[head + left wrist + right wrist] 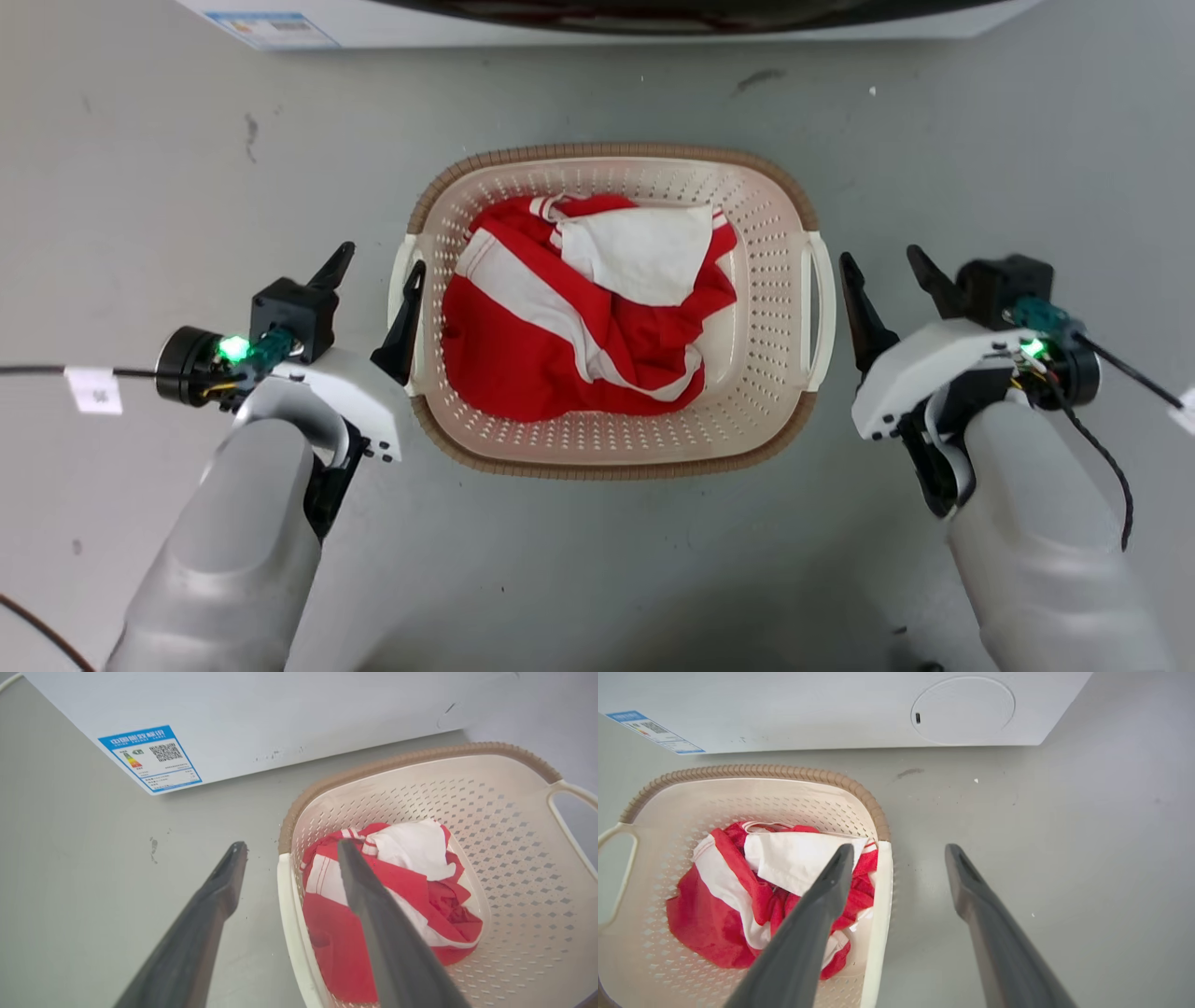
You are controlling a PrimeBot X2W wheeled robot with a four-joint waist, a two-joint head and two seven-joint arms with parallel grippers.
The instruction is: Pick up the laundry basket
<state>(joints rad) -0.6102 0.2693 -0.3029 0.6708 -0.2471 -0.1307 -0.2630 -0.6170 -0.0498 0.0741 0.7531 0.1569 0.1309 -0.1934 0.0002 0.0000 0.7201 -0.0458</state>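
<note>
The left gripper [381,259] and right gripper [879,254] both have their fingers wide apart, holding nothing. Between them sits the cream, holey plastic laundry basket [607,150] with a brown rim. A red-and-white cloth [551,359] hides its bottom. On the grey floor [140,187] past the fingertips, a white machine [420,28] is cut off.

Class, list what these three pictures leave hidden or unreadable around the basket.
- Head view: the laundry basket floor lies hidden under the red-and-white cloth.
- Head view: the washing machine is cut off by the top edge.
- Left wrist view: the label print is too small to read.
- Head view: the left gripper overlaps the handle; contact cannot be told.
</note>
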